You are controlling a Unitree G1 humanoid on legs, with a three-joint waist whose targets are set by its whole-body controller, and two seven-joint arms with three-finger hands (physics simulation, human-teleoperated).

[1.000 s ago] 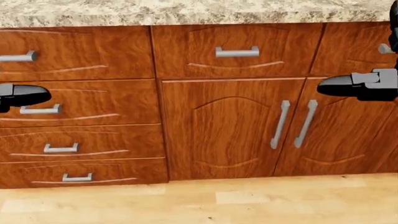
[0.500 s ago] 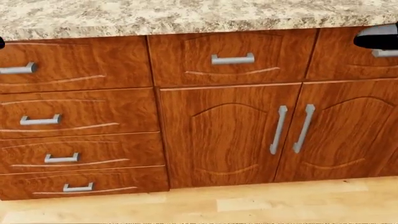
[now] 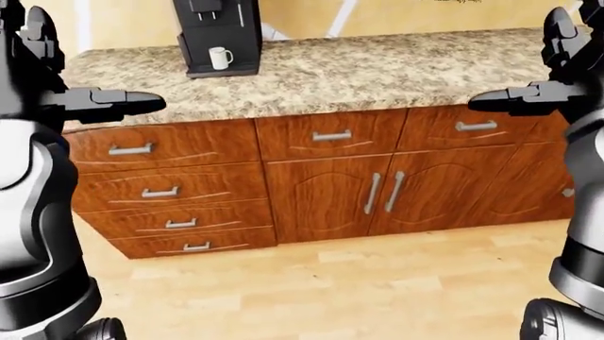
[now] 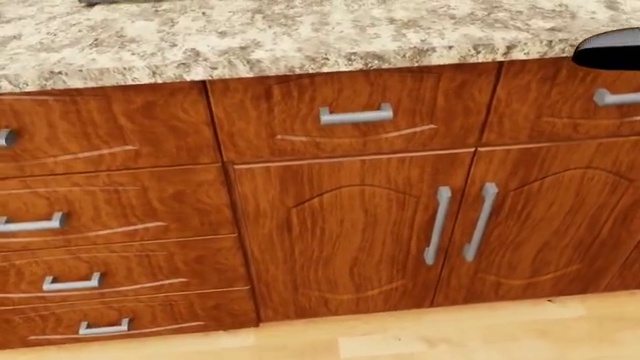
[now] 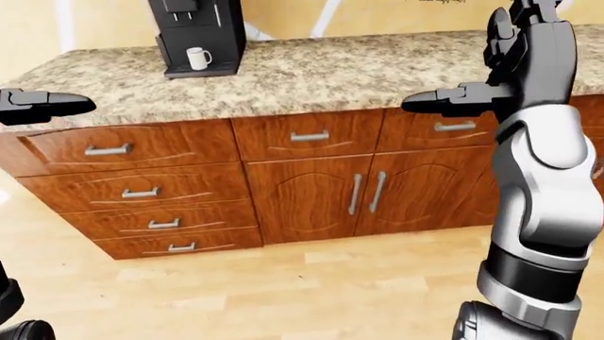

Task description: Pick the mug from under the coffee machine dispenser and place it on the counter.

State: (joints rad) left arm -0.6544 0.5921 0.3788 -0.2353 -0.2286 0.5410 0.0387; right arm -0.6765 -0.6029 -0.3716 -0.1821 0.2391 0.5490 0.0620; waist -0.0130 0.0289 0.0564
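No legible text, labels, brands, numbers or signs appear in any view. The coffee machine [image 3: 219,35], mug [image 3: 220,57], surface [image 3: 377,71] and cabinet fronts [image 4: 350,225] carry no readable markings.

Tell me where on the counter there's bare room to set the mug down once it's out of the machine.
The granite counter is bare everywhere right of the coffee machine, out to its right end, and along the near edge above the drawers. The only crowded patch is the machine's tray, where the white mug stands under the dispenser. Both hands are short of the counter.
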